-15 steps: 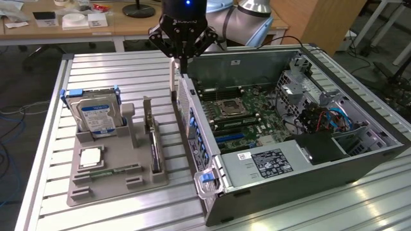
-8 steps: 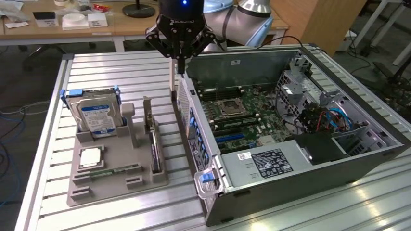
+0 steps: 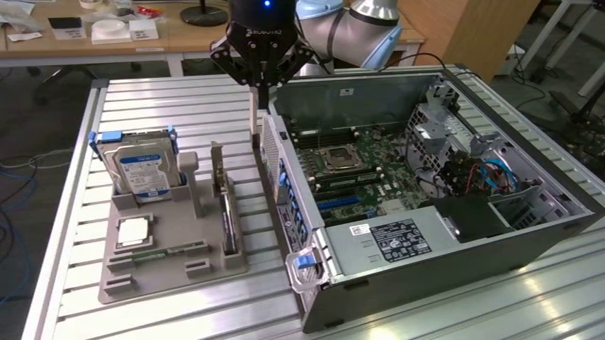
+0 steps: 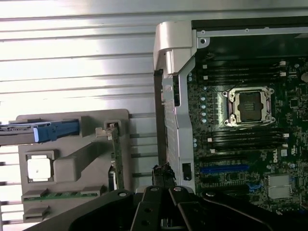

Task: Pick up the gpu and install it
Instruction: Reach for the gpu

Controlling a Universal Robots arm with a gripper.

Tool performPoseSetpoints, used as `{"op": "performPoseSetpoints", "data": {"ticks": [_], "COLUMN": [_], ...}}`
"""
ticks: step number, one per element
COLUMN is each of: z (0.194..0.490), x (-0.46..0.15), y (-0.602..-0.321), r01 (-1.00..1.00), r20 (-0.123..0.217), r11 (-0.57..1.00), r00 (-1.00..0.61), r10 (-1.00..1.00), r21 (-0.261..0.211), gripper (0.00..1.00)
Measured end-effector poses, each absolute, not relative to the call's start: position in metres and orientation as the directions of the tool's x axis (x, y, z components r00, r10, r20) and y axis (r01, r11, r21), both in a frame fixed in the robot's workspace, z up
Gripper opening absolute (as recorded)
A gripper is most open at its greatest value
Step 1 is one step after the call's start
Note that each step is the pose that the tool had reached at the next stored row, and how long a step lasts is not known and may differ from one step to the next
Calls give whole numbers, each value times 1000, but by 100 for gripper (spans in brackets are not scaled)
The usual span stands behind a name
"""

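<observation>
The gpu (image 3: 226, 207) stands on its edge in a slot of the grey holder (image 3: 161, 273), its silver bracket at the far end. The wrist view shows the gpu (image 4: 116, 156) edge-on as a thin strip. My black gripper (image 3: 258, 83) hangs shut and empty above the table, beyond the gpu's far end and close to the open computer case (image 3: 444, 241). In the wrist view the gripper (image 4: 162, 174) has its fingers pressed together, with the gpu off to one side and nothing held between them.
The holder also carries a hard drive (image 3: 142, 170) with blue rails, a processor (image 3: 135, 232) and a green memory stick (image 3: 175, 249). Inside the case lie the motherboard, its processor socket (image 4: 250, 107) and a blue expansion slot (image 4: 226, 169). A desk with clutter stands behind.
</observation>
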State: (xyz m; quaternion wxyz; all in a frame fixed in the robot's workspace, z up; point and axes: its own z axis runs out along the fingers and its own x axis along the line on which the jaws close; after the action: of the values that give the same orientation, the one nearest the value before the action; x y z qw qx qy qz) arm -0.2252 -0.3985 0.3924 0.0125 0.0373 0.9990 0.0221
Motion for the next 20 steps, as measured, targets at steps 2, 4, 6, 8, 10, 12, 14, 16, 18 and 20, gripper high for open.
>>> {"op": "performPoseSetpoints", "data": {"ticks": [2, 4, 6, 8, 10, 12, 14, 16, 18, 20], "z": [392, 392, 392, 392, 392, 392, 392, 392, 392, 392], "x": [-225, -228, -231, -235, -238, -241, -242, -242, -242, -243], "y": [-398, -399, -398, -398, -398, -398, -398, -398, -398, -398], "r01": [74, 74, 74, 74, 74, 74, 74, 74, 74, 74], "r20": [-23, -23, -23, -23, -23, -23, -23, -23, -23, -23], "r11": [996, 996, 996, 996, 996, 996, 996, 996, 996, 996], "r00": [-997, -997, -997, -997, -997, -997, -997, -997, -997, -997], "r10": [75, 75, 75, 75, 75, 75, 75, 75, 75, 76], "r21": [45, 45, 45, 45, 45, 45, 45, 45, 45, 45], "gripper": [11, 11, 11, 11, 11, 11, 11, 11, 11, 11]}}
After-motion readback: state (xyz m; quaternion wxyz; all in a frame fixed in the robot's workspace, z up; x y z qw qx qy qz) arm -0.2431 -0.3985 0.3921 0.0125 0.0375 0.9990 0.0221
